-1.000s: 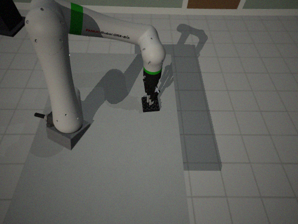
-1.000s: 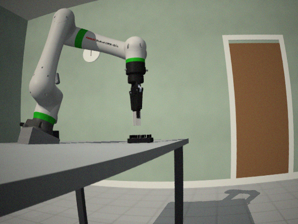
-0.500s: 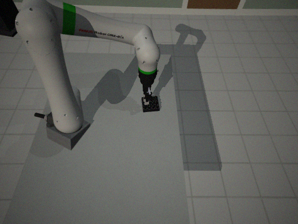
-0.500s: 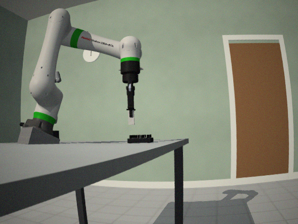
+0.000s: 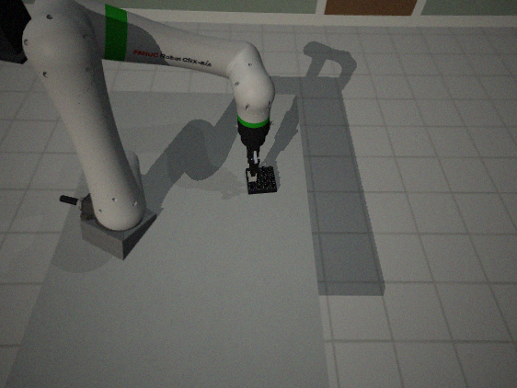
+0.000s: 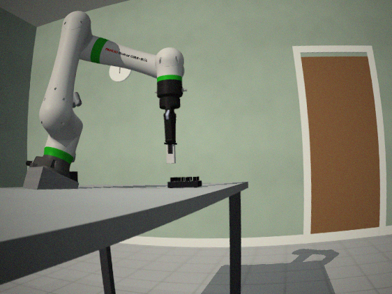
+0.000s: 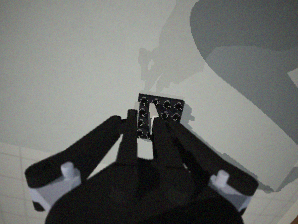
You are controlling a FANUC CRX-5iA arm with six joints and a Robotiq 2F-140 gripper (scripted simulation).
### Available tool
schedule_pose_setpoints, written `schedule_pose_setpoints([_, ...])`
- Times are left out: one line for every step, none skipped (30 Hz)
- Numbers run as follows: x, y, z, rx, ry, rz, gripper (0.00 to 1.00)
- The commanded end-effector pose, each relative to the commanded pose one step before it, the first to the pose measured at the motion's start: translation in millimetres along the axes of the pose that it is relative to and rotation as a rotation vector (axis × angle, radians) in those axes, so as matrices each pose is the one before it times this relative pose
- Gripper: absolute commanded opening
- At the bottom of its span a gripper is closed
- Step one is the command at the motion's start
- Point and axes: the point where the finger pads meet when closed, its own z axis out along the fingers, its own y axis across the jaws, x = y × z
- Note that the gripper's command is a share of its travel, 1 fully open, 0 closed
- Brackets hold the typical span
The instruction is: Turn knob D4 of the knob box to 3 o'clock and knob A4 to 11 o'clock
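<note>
White arm [image 5: 83, 115] [image 6: 66, 87] reaching over a grey table [image 5: 193, 285] [image 6: 87, 209], gripper [image 5: 252, 176] [image 6: 171, 162] [image 7: 143, 109] pointing down above the knob box [image 5: 262, 189] [image 6: 185, 184] [image 7: 161, 97] (plainly apart from it), fingers narrowly parted, seemingly holding nothing, black box on the tabletop, knob lines too small to tell.

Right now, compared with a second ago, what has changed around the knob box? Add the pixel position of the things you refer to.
The gripper [image 5: 252, 176] [image 6: 171, 162] [image 7: 143, 109] has shifted left in the top and exterior views, toward the arm's base, and turned so that its fingers line up nearly one behind the other in the exterior view. It shows nothing taken hold of. The knob box [image 5: 262, 191] [image 6: 185, 184] [image 7: 161, 98] stayed put.
</note>
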Motion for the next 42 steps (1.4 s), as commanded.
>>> schedule_pose_setpoints([-0.16,-0.02,-0.18,0.00019,-0.00045,0.00022,0.12])
schedule_pose_setpoints([0.00,0.00,0.00,0.00000,0.00000,0.00000,0.12])
schedule_pose_setpoints([0.00,0.00,0.00,0.00000,0.00000,0.00000,0.12])
schedule_pose_setpoints([0.00,0.00,0.00,0.00000,0.00000,0.00000,0.12])
schedule_pose_setpoints([0.00,0.00,0.00,0.00000,0.00000,0.00000,0.12])
schedule_pose_setpoints([0.00,0.00,0.00,0.00000,0.00000,0.00000,0.12])
schedule_pose_setpoints([0.00,0.00,0.00,0.00000,0.00000,0.00000,0.12])
schedule_pose_setpoints([0.00,0.00,0.00,0.00000,0.00000,0.00000,0.12])
schedule_pose_setpoints([0.00,0.00,0.00,0.00000,0.00000,0.00000,0.12])
schedule_pose_setpoints([0.00,0.00,0.00,0.00000,0.00000,0.00000,0.12])
schedule_pose_setpoints([0.00,0.00,0.00,0.00000,0.00000,0.00000,0.12])
schedule_pose_setpoints([0.00,0.00,0.00,0.00000,0.00000,0.00000,0.12])
schedule_pose_setpoints([0.00,0.00,0.00,0.00000,0.00000,0.00000,0.12])
schedule_pose_setpoints([0.00,0.00,0.00,0.00000,0.00000,0.00000,0.12])
schedule_pose_setpoints([0.00,0.00,0.00,0.00000,0.00000,0.00000,0.12])
schedule_pose_setpoints([0.00,0.00,0.00,0.00000,0.00000,0.00000,0.12])
schedule_pose_setpoints([0.00,0.00,0.00,0.00000,0.00000,0.00000,0.12])
schedule_pose_setpoints([0.00,0.00,0.00,0.00000,0.00000,0.00000,0.12])
schedule_pose_setpoints([0.00,0.00,0.00,0.00000,0.00000,0.00000,0.12])
schedule_pose_setpoints([0.00,0.00,0.00,0.00000,0.00000,0.00000,0.12])
schedule_pose_setpoints([0.00,0.00,0.00,0.00000,0.00000,0.00000,0.12])
schedule_pose_setpoints([0.00,0.00,0.02,0.00000,0.00000,0.00000,0.12])
schedule_pose_setpoints([0.00,0.00,0.04,0.00000,0.00000,0.00000,0.12])
schedule_pose_setpoints([0.00,0.00,0.07,0.00000,0.00000,0.00000,0.12])
schedule_pose_setpoints([0.00,0.00,0.00,0.00000,0.00000,0.00000,0.12])
schedule_pose_setpoints([0.00,0.00,0.00,0.00000,0.00000,0.00000,0.12])
schedule_pose_setpoints([0.00,0.00,0.11,0.00000,0.00000,0.00000,0.12])
schedule_pose_setpoints([0.00,0.00,0.16,0.00001,0.00000,0.00001,0.12])
schedule_pose_setpoints([0.00,0.00,0.21,0.00001,0.00000,0.00001,0.12])
schedule_pose_setpoints([0.00,0.00,0.27,0.00001,0.00000,0.00001,0.12])
schedule_pose_setpoints([0.00,0.00,0.33,0.00001,0.00000,0.00001,0.12])
schedule_pose_setpoints([0.00,0.01,0.40,0.00001,0.00000,0.00001,0.12])
schedule_pose_setpoints([0.00,0.01,0.46,0.00002,0.00000,0.00001,0.12])
schedule_pose_setpoints([0.00,0.01,0.53,0.00002,0.00000,0.00002,0.12])
schedule_pose_setpoints([0.00,0.01,0.60,0.00002,0.00000,0.00002,0.12])
schedule_pose_setpoints([0.01,0.01,0.67,0.00002,0.00000,0.00002,0.12])
schedule_pose_setpoints([0.01,0.01,0.74,0.00003,0.00000,0.00002,0.12])
schedule_pose_setpoints([0.00,0.01,0.81,0.00001,0.00000,0.00001,0.12])
schedule_pose_setpoints([0.00,0.01,0.88,0.00000,0.00000,0.00000,0.12])
schedule_pose_setpoints([0.00,0.01,0.95,0.00000,0.00000,0.00000,0.12])
schedule_pose_setpoints([0.01,0.01,1.01,0.00000,0.00000,0.00000,0.12])
schedule_pose_setpoints([0.00,0.00,0.00,0.00000,0.00000,0.00000,0.12])
